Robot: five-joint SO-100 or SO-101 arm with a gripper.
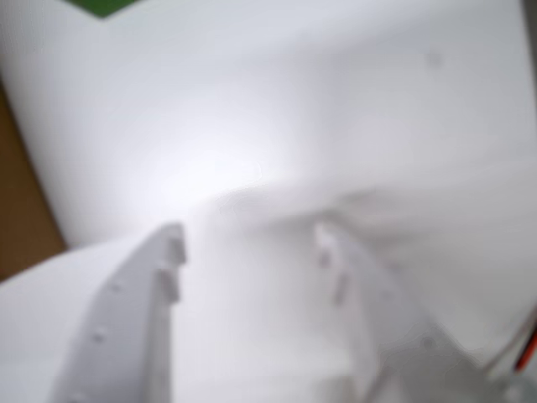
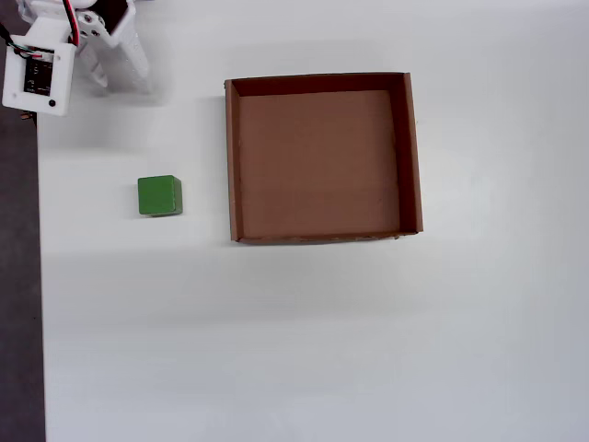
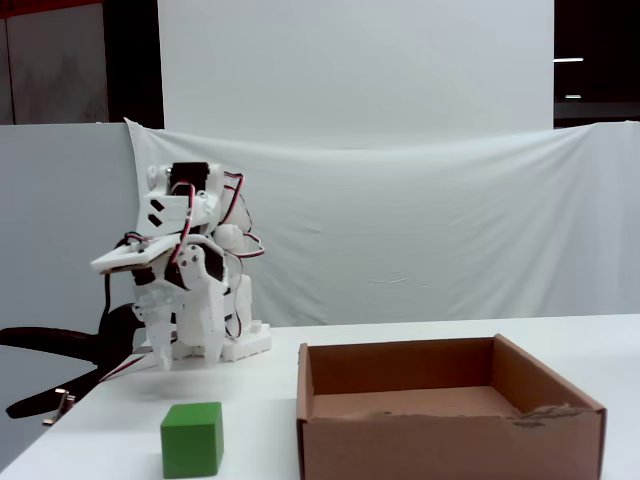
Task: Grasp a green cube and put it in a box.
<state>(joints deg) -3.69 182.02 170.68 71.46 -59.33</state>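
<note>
The green cube sits on the white table to the left of the box in the overhead view. In the fixed view the cube is at the front, left of the box. The box is empty. My gripper hangs at the back left of the table, above and behind the cube, not touching it. Its jaws stand apart with nothing between them in the wrist view. That view is blurred; only a corner of the cube shows at its top edge.
The table's left edge runs close beside the cube, with dark floor beyond it. The arm's base and a circuit board stand at the back left. A white cloth hangs behind the table. A brown patch shows at the wrist view's left.
</note>
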